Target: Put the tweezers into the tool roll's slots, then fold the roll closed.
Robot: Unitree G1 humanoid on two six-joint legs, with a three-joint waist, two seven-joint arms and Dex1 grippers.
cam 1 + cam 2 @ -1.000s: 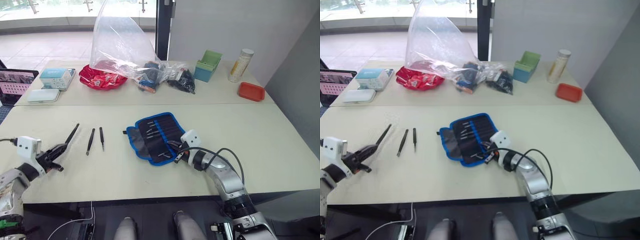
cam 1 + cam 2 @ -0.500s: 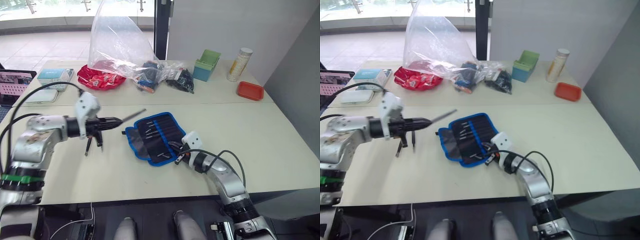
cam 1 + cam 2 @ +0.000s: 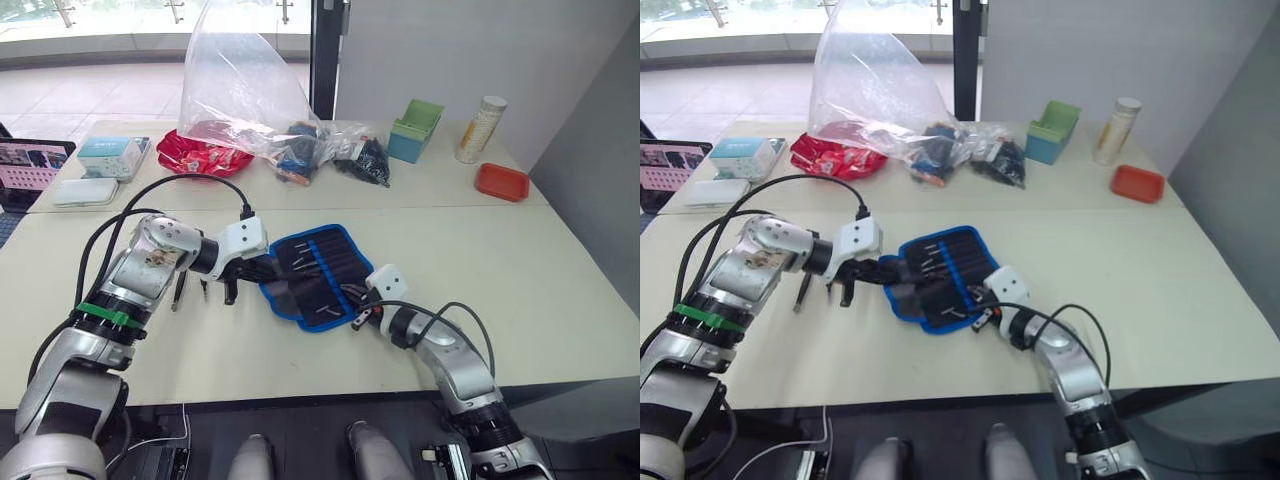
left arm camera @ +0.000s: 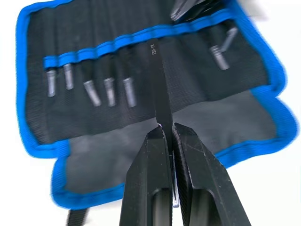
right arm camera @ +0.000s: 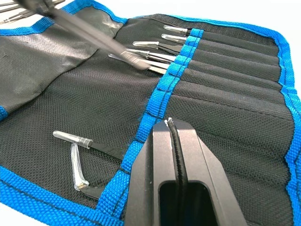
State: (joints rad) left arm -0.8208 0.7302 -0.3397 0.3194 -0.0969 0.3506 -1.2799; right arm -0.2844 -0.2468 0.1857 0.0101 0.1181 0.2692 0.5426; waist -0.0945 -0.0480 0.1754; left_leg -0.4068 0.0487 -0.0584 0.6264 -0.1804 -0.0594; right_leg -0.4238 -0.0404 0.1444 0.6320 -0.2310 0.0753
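My left gripper pinches one pair of tweezers, tip at the blue slot band of the tool roll at frame centre. My right gripper is closed, pressing the roll; two tweezers lie half hidden behind my left arm.

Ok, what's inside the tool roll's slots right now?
Tool roll: several clear-capped tools poke from the slots; their bodies are hidden under fabric. The left gripper holds a tweezer aimed at the blue band.
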